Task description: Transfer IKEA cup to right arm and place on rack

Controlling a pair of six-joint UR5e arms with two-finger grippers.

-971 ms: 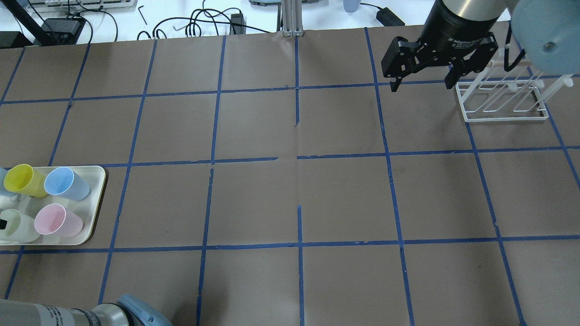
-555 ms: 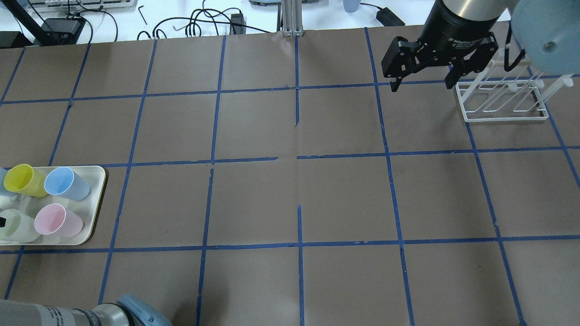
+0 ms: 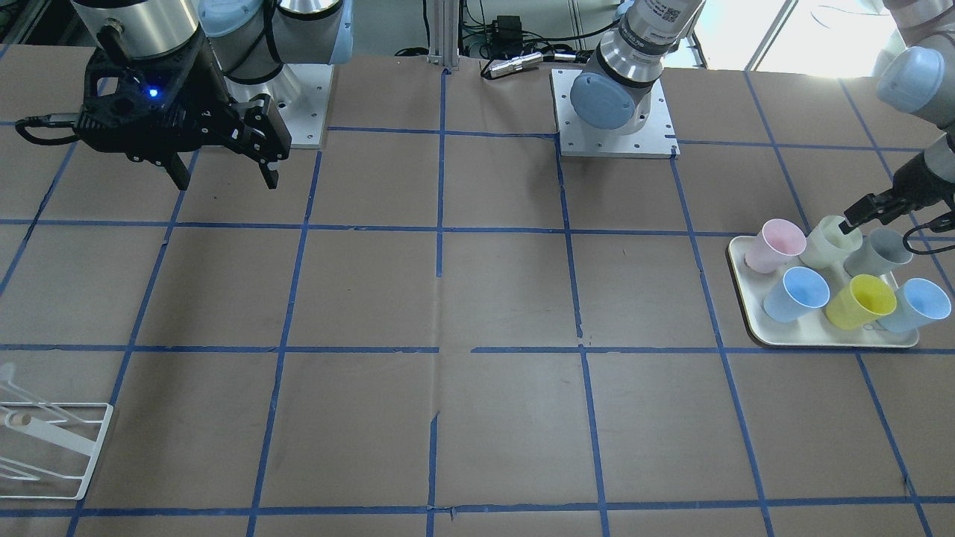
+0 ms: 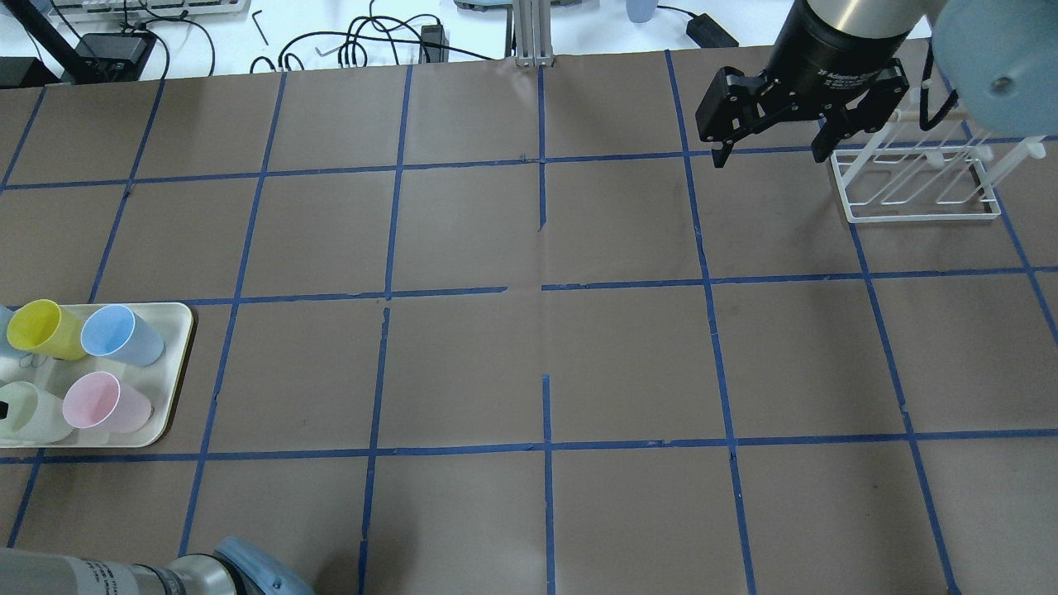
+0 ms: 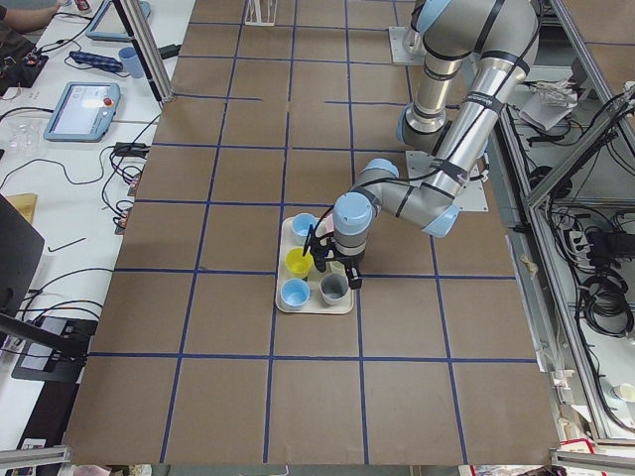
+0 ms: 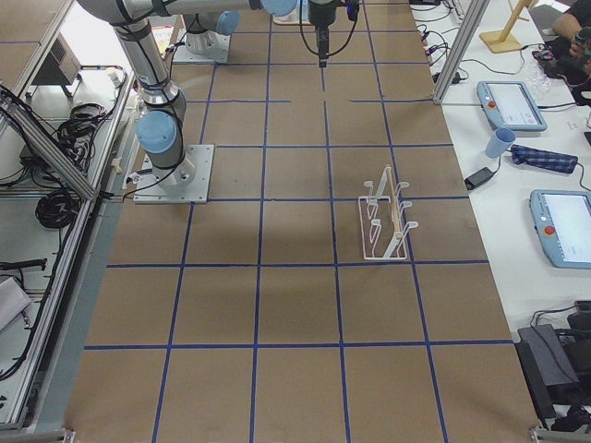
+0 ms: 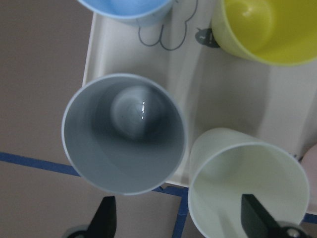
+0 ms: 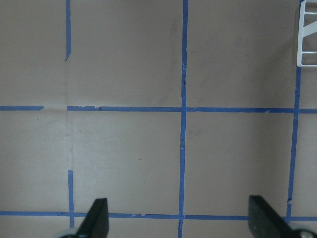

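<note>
The IKEA cup, pale cream with a green tint, stands upright on the cream tray between the pink cup and the grey cup. My left gripper is open and low over it. In the left wrist view one finger is above the mouth of the IKEA cup and the other finger is outside, below the grey cup. My right gripper is open and empty, held above the table just left of the white wire rack.
The tray also holds a yellow cup and blue cups, packed close together. The rack stands at the far right of the table. Cables and boxes lie beyond the table's far edge.
</note>
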